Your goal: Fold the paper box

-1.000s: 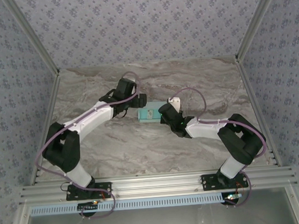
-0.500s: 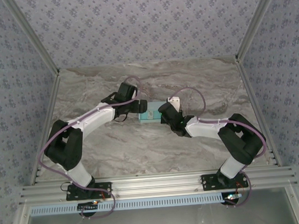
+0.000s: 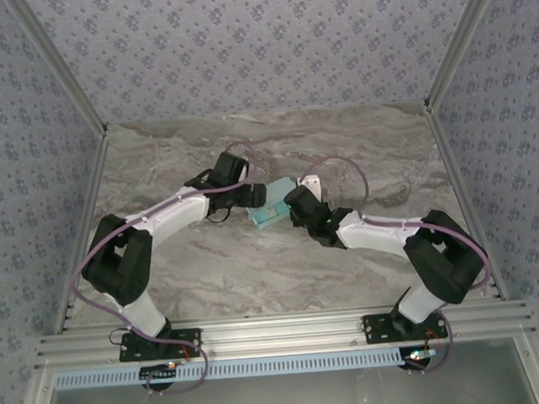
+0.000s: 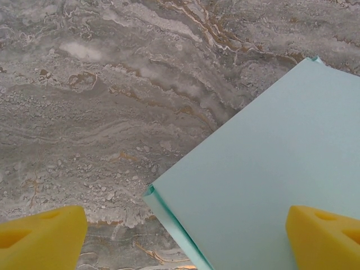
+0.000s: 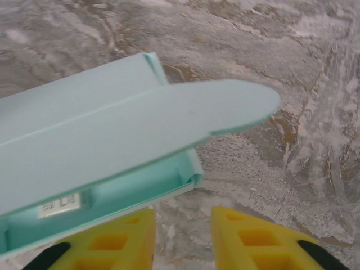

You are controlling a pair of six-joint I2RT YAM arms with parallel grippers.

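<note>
**Table** (image 3: 210, 271): marble-look top, grey-brown veining. Items listed L to R.

1. **Left arm** (image 3: 159, 214): white w/ black joints. Reaches from near-left base in toward mid-table.
2. **Left claw** (image 4: 181, 239): at the box's left end. Jaws spread wide, nothing gripped. Yellow fingertips (image 4: 42, 236) sit at opp. lower corners of the wrist view, one over bare table, the other over the box top. Contact w/ card: can't tell.
3. **Paper box** (image 3: 268, 211): pale blue-green card, flat rectangular. Lies on the table approx. mid-table, btwn the two claws, slightly askew. Top panel smooth, w/ a folded edge at the near corner. Right end not closed: rounded flap (image 5: 225, 109) stands lifted and sticks out over the table. Interior visible beneath it, w/ a small white tag (image 5: 59, 207) inside.
4. **Right claw** (image 5: 183, 242): at the box's open right end, just below it in the wrist view. Jaws narrowly apart, bare table showing btwn them, nothing held. One yellow finger lies under the box's lower edge; touching or not, can't tell.
5. **Right arm** (image 3: 392, 230): white/black, angled in from the near-right base.
</note>
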